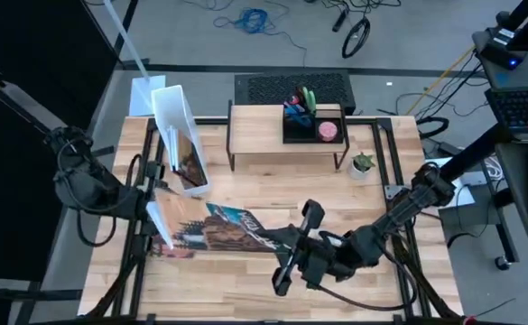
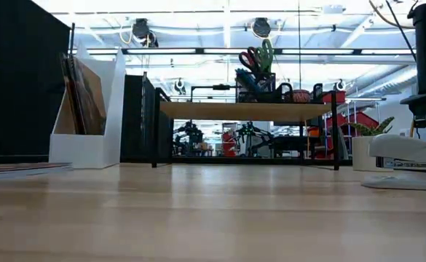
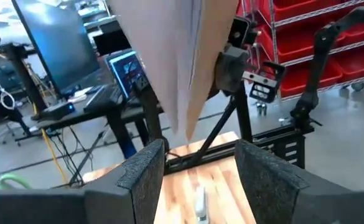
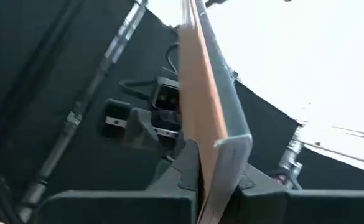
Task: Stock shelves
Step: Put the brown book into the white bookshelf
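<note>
A: Where is the shelves [image 1: 286, 144] unit?
B: At far centre of the table [image 1: 354, 208], w/ a black organizer tray [image 1: 311, 125] on its wood top. A white file box [image 1: 180, 140] stands left of it, a small plant [image 1: 363, 163] right.
A: And the right gripper [image 1: 292, 248]?
B: Near centre, clenched on a magazine [image 1: 223, 227] held up above the table; right wrist view shows its edge pinched betw. the fingers [image 4: 188, 168].
A: Left gripper [image 1: 155, 203]?
B: At left side, by the magazine's left end. The magazine is just beyond its pads [image 3: 145, 174], and the pads stand apart; probably not gripping, the view is poor.
</note>
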Action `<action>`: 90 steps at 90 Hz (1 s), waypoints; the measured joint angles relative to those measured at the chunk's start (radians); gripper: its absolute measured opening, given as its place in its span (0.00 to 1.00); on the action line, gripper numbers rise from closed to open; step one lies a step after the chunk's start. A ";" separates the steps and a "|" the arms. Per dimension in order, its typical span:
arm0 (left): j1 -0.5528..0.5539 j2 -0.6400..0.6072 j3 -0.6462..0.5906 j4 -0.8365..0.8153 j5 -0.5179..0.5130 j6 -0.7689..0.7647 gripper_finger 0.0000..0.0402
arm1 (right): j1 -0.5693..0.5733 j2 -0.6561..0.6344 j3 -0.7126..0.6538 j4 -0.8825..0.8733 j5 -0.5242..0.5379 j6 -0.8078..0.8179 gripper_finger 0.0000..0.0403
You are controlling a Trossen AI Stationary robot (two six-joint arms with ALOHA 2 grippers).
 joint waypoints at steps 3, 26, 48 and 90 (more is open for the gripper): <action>0.002 0.002 0.000 0.013 0.000 0.014 0.46 | -0.003 0.000 0.000 -0.001 -0.010 0.002 0.00; 0.027 0.016 0.000 0.106 0.015 0.099 0.46 | -0.010 0.000 0.000 -0.022 -0.008 0.026 0.00; 0.026 0.031 0.000 0.195 0.062 0.171 0.46 | -0.035 0.000 0.000 -0.092 -0.009 0.098 0.00; 0.026 0.035 0.000 0.180 0.051 0.226 0.03 | -0.051 0.000 0.001 -0.128 0.083 0.117 0.11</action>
